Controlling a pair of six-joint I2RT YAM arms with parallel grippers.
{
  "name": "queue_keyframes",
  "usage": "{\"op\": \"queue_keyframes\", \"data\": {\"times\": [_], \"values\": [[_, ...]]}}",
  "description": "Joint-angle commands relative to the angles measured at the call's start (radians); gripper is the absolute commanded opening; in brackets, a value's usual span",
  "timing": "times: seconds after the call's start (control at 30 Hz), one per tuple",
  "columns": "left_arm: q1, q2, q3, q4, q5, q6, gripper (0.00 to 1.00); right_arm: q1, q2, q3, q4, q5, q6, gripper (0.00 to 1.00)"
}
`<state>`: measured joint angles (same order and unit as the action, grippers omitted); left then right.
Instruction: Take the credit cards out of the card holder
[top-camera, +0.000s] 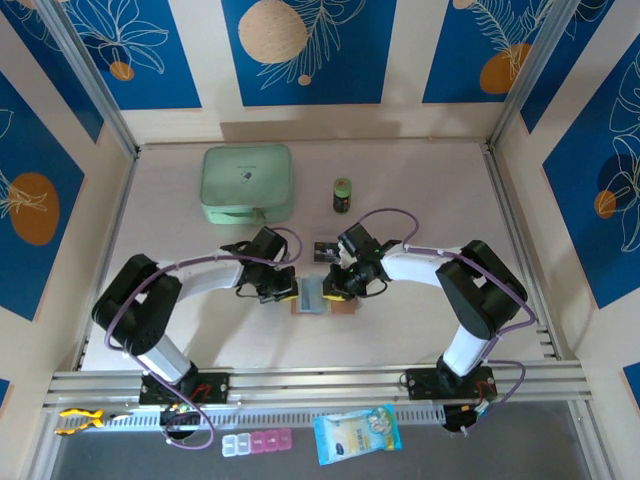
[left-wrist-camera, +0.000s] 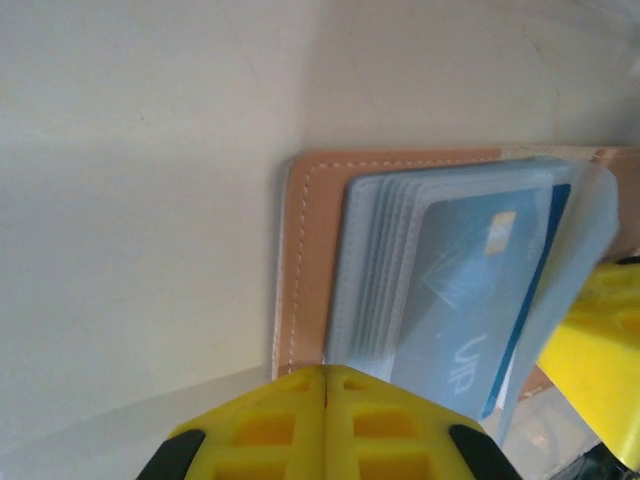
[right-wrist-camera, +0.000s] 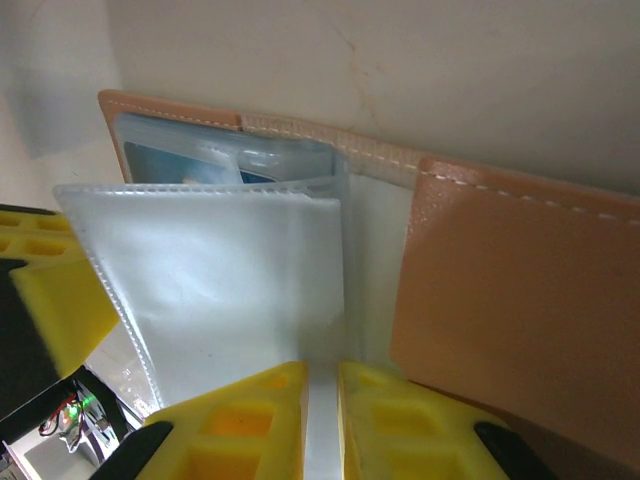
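The salmon-pink card holder (top-camera: 322, 298) lies open on the table between both grippers. In the left wrist view its leather edge (left-wrist-camera: 305, 260) frames a stack of clear sleeves with a blue credit card (left-wrist-camera: 470, 290) inside. My left gripper (left-wrist-camera: 326, 375) is shut, its tips resting on the holder's near edge (top-camera: 290, 290). My right gripper (right-wrist-camera: 322, 375) is partly open around a clear plastic sleeve (right-wrist-camera: 230, 290) and holds it up from the holder (right-wrist-camera: 520, 290); a blue card (right-wrist-camera: 170, 165) shows behind it. Another dark card (top-camera: 325, 250) lies on the table just beyond the holder.
A mint-green zip case (top-camera: 247, 184) sits at the back left, a small dark-green bottle (top-camera: 342, 195) beside it. Walls close off the table's sides and back. Below the front rail lie a pill box (top-camera: 258, 442) and a blue packet (top-camera: 357, 433).
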<state>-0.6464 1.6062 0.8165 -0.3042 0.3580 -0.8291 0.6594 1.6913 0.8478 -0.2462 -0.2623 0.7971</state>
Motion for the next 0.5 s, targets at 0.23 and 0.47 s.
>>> {"op": "queue_keyframes", "data": {"times": [0.23,0.47], "values": [[-0.016,-0.052,-0.006,0.155,0.125,-0.092,0.15,-0.007,-0.013,-0.016,-0.002,-0.013,-0.009,0.16],[-0.029,-0.005,-0.005,0.184,0.150,-0.098,0.22,-0.011,-0.016,-0.019,-0.001,-0.014,-0.005,0.16]]}}
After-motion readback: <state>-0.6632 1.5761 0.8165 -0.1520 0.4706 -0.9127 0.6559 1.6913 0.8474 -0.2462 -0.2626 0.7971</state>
